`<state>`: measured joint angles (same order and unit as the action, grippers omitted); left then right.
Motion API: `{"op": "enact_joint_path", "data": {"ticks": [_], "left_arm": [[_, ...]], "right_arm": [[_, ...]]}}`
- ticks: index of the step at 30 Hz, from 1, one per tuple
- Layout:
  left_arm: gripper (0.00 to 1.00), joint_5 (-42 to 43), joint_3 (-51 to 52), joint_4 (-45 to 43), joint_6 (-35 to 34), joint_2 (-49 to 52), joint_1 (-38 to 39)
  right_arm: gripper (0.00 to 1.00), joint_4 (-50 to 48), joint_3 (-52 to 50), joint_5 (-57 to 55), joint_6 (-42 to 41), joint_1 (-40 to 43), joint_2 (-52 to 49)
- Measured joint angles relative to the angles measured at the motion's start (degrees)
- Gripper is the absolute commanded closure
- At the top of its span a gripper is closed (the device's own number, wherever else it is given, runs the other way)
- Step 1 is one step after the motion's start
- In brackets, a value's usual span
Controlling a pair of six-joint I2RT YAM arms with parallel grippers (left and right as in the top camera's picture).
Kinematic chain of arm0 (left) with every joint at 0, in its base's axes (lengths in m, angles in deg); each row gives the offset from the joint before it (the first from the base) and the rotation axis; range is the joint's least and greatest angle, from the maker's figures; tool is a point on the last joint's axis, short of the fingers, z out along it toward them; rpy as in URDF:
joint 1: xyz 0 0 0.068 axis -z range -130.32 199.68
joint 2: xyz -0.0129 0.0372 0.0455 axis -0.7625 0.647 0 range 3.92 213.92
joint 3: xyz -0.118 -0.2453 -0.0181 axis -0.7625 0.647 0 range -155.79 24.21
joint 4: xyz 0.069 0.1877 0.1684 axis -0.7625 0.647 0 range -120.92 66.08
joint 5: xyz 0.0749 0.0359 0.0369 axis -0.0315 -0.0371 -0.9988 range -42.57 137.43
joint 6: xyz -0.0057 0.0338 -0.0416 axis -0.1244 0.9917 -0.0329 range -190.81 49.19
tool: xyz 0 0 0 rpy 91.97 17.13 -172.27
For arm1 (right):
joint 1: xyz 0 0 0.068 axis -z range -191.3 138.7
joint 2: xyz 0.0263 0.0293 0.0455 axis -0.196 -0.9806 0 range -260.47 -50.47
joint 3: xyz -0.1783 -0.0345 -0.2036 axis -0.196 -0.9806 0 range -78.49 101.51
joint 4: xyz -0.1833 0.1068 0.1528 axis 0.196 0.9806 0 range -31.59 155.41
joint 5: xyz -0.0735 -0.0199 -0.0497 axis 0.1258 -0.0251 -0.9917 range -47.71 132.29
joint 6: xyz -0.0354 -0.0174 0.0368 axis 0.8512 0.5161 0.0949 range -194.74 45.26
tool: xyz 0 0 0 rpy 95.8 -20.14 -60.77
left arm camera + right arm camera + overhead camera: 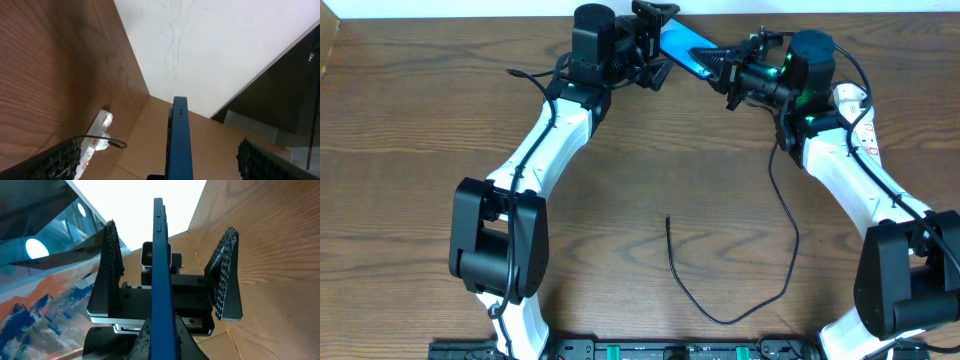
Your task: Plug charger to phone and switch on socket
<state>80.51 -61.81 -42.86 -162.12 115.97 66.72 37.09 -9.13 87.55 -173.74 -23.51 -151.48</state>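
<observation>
The right tool (722, 68) clenches the phone (682, 44) edge-on above the bench (420, 150), seemingly offering it to the left tool (658, 42), spread wide around it.

Brown wood-grain tabletop (420, 150) fills the overhead view, with a white strip (470, 8) along its far edge; the left wrist view shows a white wall (200, 45), tan board (145, 132) and dark panel (280, 100), the right wrist view an orange-and-blue picture (35, 315).
</observation>
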Motion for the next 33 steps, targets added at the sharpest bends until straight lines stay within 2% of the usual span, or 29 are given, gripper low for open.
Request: {"op": "enact_joint_path", "data": {"ticks": [1,3,6,12,16,17,19,25,32,33], "left_arm": [[0.00,0.0,0.0,0.0,0.0,0.0,0.0],[0.14,0.0,0.0,0.0,-0.2,0.0,0.0],[0.30,0.0,0.0,-0.1,-0.2,0.0,0.0],[0.44,0.0,0.0,-0.1,-0.2,0.0,0.0],[0.67,0.0,0.0,-0.1,-0.3,0.0,0.0],[0.70,0.0,0.0,0.0,-0.4,0.0,0.0],[0.72,0.0,0.0,0.0,-0.4,0.0,0.0],[0.92,0.0,0.0,-0.3,-0.3,0.0,0.0],[0.93,0.0,-0.1,-0.3,-0.2,0.0,-0.2],[0.92,0.1,-0.1,-0.3,-0.2,0.0,-0.2]], "right_arm": [[0.99,0.0,0.0,0.0,0.0,0.0,0.0],[0.99,0.0,0.0,0.1,0.0,0.0,0.0],[0.99,0.0,0.0,0.1,0.0,0.0,0.0],[0.99,0.0,0.0,0.3,0.0,0.0,0.0],[0.99,0.0,0.0,0.6,-0.6,0.0,0.0],[0.99,0.0,0.0,0.6,-0.7,0.0,0.0],[0.99,0.0,0.0,0.7,-1.0,0.0,0.0],[0.99,0.1,0.0,1.2,-1.3,-0.2,0.0],[0.99,0.2,0.0,0.3,-2.6,-0.7,-0.1],[0.95,0.2,0.0,0.3,-2.6,-0.8,-0.1]]}}
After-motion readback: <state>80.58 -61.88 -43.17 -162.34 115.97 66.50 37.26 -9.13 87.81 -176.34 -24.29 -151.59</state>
